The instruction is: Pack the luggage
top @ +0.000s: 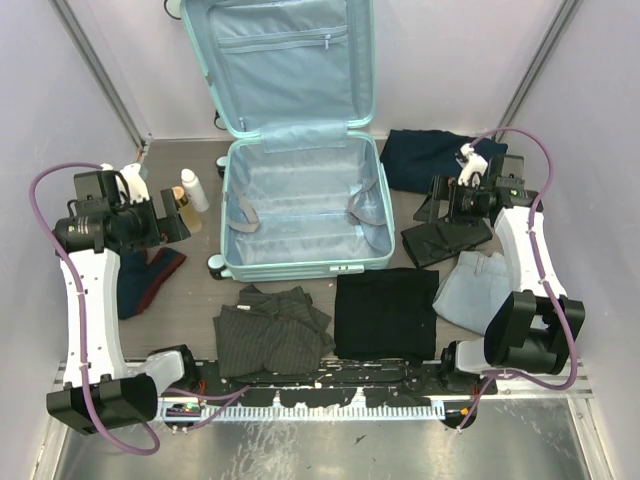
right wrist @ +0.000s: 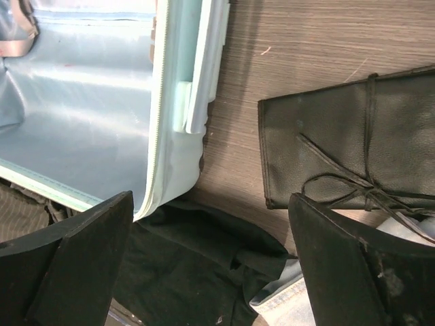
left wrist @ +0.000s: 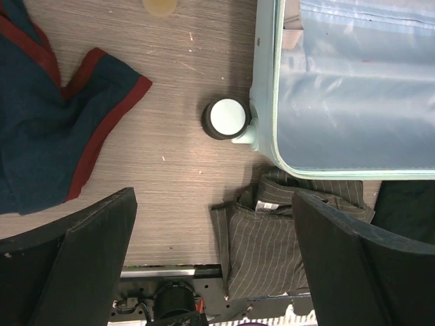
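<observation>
Both my grippers hang wide open and empty: the left gripper [left wrist: 214,224] over bare table [left wrist: 170,163] between the red-trimmed navy garment [left wrist: 47,129] and the case's corner wheel [left wrist: 226,118], the right gripper [right wrist: 211,224] to the right of the case, beside the black tied pouch [right wrist: 340,156]. The luggage [top: 290,200] lies flat mid-table, lid upright at the back, its blue lining bare, so I judge nothing is packed yet. Just before it lie a striped shirt [top: 270,335] and a black folded garment [top: 385,312]; to its right are a navy garment [top: 425,158] and pale jeans [top: 470,290]. Small bottles [top: 192,190] stand to its left. I could pinch only the top layer, and a folded piece would spill open on the way over; a sleeve left across the rim would foul the zip. A nudge to the shell could roll the case, and my left arm could tip a bottle. The only writing is a collar label [left wrist: 266,205] on the shirt, too small to read.
</observation>
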